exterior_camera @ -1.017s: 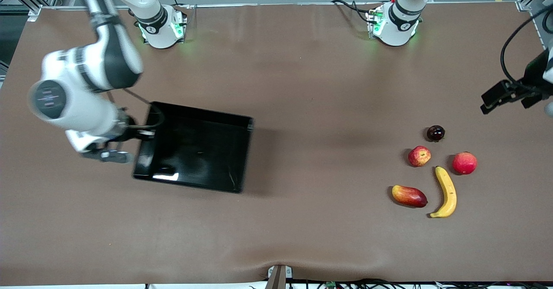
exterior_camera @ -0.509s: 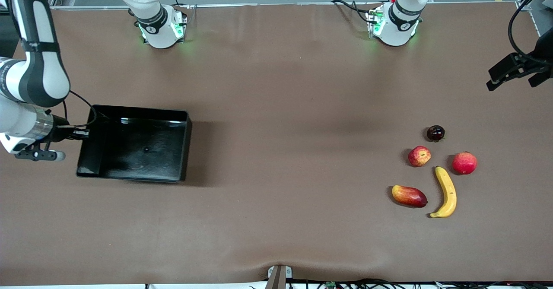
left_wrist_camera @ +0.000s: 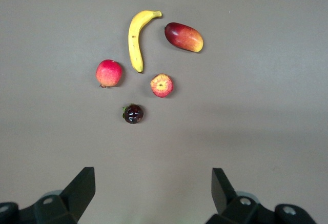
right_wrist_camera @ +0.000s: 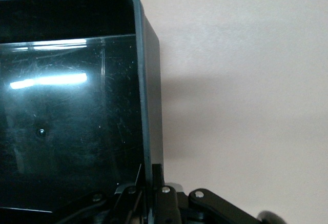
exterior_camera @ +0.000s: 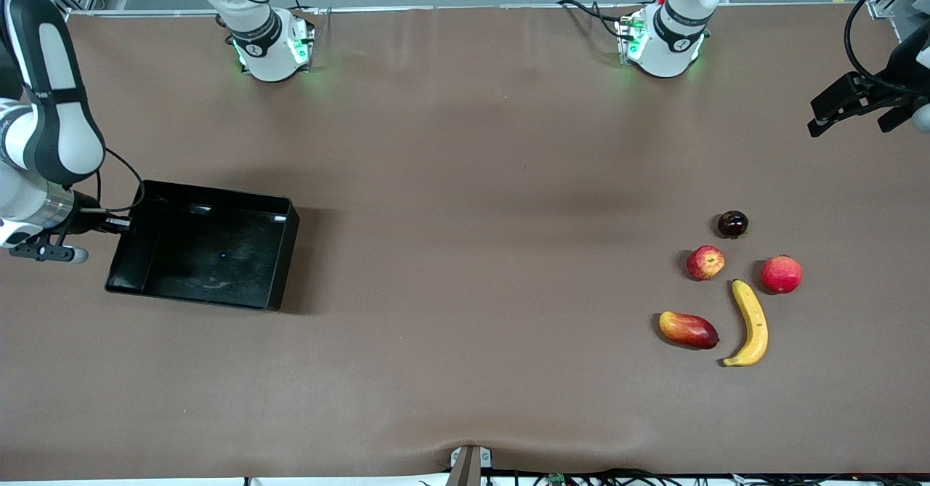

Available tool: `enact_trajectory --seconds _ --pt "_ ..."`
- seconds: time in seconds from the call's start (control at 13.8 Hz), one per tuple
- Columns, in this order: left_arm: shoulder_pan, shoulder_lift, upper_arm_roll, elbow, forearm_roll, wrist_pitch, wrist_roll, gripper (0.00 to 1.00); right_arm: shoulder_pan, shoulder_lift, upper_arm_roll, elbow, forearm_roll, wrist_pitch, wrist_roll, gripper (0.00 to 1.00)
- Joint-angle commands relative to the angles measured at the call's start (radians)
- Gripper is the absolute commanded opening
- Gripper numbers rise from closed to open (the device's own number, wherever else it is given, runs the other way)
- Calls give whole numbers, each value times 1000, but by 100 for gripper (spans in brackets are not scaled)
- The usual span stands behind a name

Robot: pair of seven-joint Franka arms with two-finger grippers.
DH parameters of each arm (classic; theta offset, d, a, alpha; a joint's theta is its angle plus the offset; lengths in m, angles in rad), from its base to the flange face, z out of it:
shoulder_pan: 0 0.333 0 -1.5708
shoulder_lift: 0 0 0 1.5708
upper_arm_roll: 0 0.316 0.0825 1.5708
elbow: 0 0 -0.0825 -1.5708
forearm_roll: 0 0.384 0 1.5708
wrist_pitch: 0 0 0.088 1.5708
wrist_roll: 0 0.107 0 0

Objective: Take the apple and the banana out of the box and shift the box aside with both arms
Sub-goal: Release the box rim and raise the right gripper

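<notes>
A brown table [exterior_camera: 465, 253] holds a glossy black box [exterior_camera: 211, 250] at the right arm's end and a cluster of fruit at the left arm's end. The right gripper [exterior_camera: 116, 223] is pinched tight on the wall of the box at its end toward the right arm; the right wrist view shows its fingers [right_wrist_camera: 156, 183] clamped on that wall [right_wrist_camera: 151, 106]. Whether the box rests flat or is slightly raised is hard to judge.

Taking the banana [exterior_camera: 752, 322] as landmark: the small streaked apple [exterior_camera: 705, 262] lies just farther from the front camera, the plain pinkish-red fruit [exterior_camera: 781, 274] beside its far tip, the mango [exterior_camera: 688, 329] beside it toward the box, and a dark round fruit [exterior_camera: 732, 224] farthest away.

The left gripper [exterior_camera: 861, 104] hangs spread wide above bare table, up from the fruit.
</notes>
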State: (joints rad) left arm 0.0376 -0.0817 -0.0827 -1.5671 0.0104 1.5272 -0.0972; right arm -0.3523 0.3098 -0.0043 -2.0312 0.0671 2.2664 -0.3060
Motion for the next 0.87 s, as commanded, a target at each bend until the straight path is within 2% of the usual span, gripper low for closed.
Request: enact_trajectory --seconds 0.0,0.15,0.22,0.29,0.44,0.51,0.8 --pt "-4 -21 4 -21 -16 -10 13 100 -53 40 23 3 31 42 -65 0" --pt "-7 -20 4 -19 -15 -10 13 100 -59 54 24 2 31 51 -65 0" --pt "-7 -16 4 -19 -16 -9 13 100 -57 63 23 5 31 50 -67 30" --pt "-7 -15 4 -19 -15 -9 11 100 -54 63 23 11 31 41 -62 98" --pt "-10 0 4 -16 -15 -1 11 100 -53 65 26 34 31 38 -64 100" --pt "-10 5 4 -16 -15 -1 11 100 -45 65 29 78 31 18 -73 100" --pt "-10 3 1 -19 -15 -7 11 100 32 92 27 449 14 -379 -96 100"
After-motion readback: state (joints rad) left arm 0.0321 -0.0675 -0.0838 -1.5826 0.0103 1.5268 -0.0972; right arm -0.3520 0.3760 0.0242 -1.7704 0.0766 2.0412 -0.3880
